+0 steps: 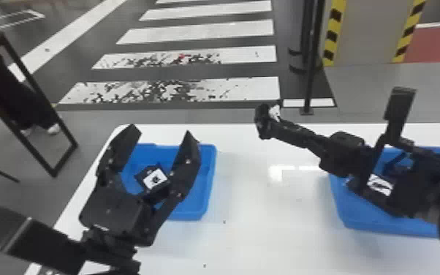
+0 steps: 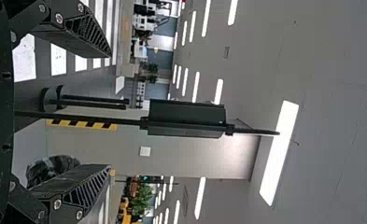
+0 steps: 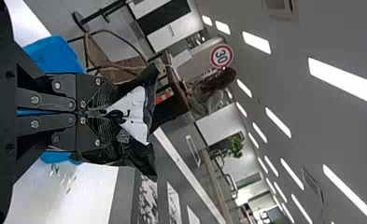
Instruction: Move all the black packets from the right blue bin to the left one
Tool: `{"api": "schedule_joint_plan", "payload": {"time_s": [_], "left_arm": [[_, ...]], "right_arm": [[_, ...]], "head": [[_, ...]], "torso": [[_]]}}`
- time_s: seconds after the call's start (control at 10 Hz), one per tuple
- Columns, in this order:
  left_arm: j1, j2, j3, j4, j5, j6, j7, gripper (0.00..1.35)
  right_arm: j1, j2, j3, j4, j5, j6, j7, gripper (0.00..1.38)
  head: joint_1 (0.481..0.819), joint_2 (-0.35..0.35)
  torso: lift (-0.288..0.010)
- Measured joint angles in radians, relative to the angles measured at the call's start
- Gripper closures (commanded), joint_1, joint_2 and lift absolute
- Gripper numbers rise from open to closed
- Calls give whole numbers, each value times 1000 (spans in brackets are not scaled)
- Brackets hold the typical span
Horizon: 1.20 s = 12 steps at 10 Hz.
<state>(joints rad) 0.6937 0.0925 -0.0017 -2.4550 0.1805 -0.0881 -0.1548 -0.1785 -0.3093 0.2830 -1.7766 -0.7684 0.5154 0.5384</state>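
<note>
Left gripper, one: two fingers spread wide, nothing between the tips, its body in front of the left blue bin's near left part. Right gripper, one: fingers closed on one edge of a black packet; the packet spreads out past the fingertips, white label showing, above the table's far side between the bins. Blue bins, two: left and right, the latter largely covered by the right arm. Bin contents: left, one labelled packet visible, seen between the spread fingers; right, at least one dark labelled item, partly hidden, count not readable. White table, one, beneath both bins. Beyond: black frame stand, dark post, hazard-striped pillar, white floor stripes.
</note>
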Motion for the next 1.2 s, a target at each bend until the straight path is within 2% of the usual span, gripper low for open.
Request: {"api": "schedule_joint_plan", "payload": {"time_s": [0.3, 0.7, 1.2], "left_arm": [[-18, 9, -20, 0, -41, 55, 1, 205], [-24, 10, -21, -1, -47, 64, 1, 205], [-26, 10, -19, -1, -32, 88, 1, 205]], "right_arm": [[-38, -1, 122, -33, -73, -34, -1, 1147], [-66, -7, 246, -50, -128, -43, -11, 1147], [-84, -22, 337, -69, -143, -58, -15, 1147]], "head": [[643, 274], [656, 349], [674, 350]], "torso": [[-140], [-140], [-140]]}}
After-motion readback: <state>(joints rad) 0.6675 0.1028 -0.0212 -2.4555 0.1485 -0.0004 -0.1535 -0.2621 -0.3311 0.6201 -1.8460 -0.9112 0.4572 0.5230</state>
